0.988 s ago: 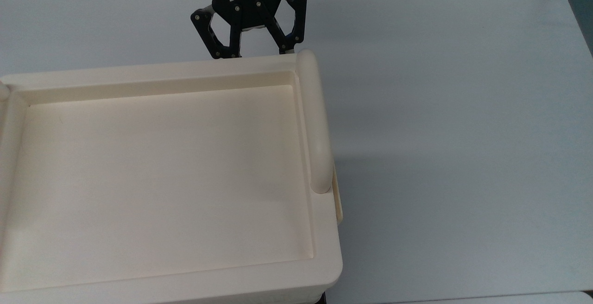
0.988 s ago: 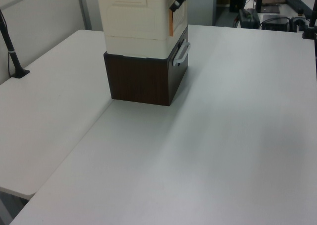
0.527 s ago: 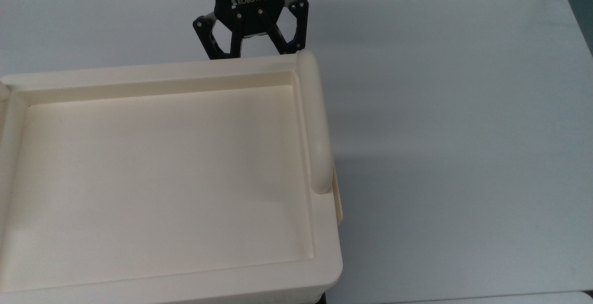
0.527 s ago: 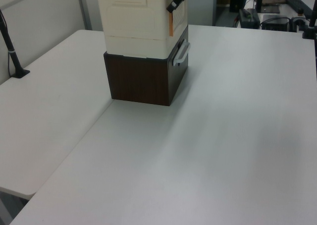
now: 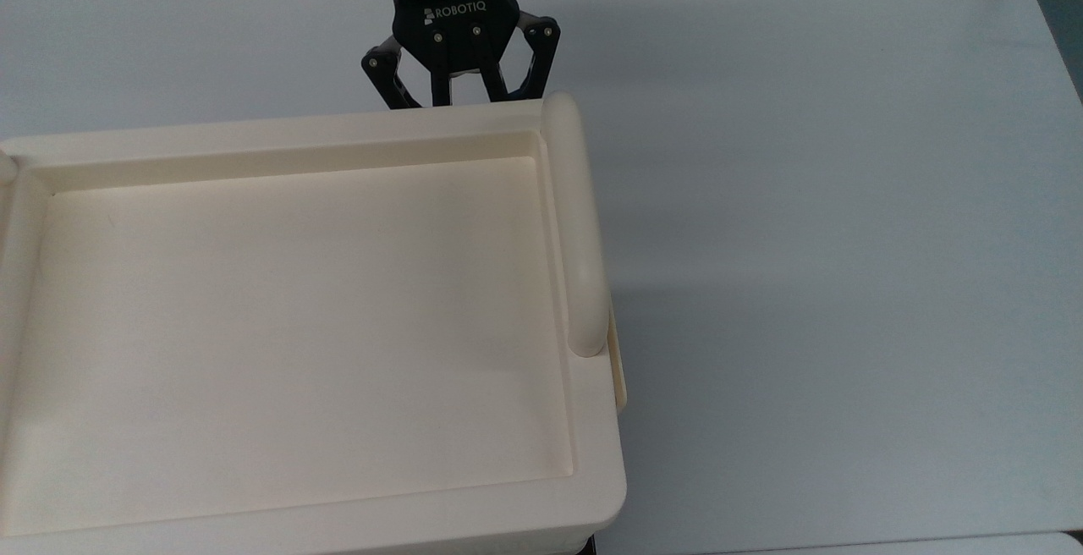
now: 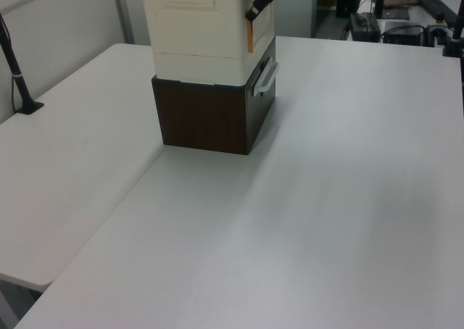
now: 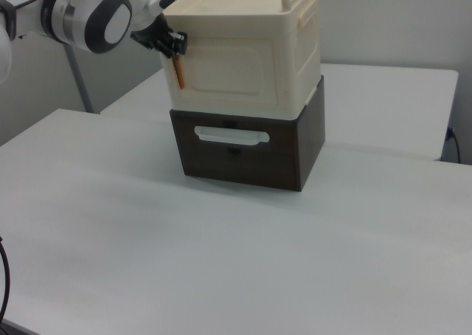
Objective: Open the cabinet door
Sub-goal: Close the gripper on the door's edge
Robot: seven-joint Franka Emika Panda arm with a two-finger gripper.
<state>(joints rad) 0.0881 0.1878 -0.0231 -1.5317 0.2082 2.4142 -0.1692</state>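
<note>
The cream cabinet [image 7: 243, 62] stands on a dark brown drawer box [image 7: 247, 147]. Its door [image 7: 225, 69] is the panelled front face in the right view, with a thin brown strip [image 7: 178, 73] down its left edge. The door lies flush with the cabinet body. My gripper [image 7: 175, 41] is at the door's upper left corner, right at the top of that strip. In the top view the gripper [image 5: 464, 94] dips behind the far rim of the recessed cabinet top [image 5: 288, 310], close to the rounded bar handle [image 5: 575, 225]. In the left view the gripper [image 6: 254, 11] touches the cabinet's upper right corner.
A white drawer handle [image 7: 231, 136] sticks out of the brown box below the door. The white table [image 5: 829, 242] stretches open on the top view's right. A black post [image 6: 18, 75] stands at the left view's left edge.
In the top view the gripper has slid down the picture toward the cabinet's far rim, and more of it is hidden behind that rim. The cabinet and door have not moved.
</note>
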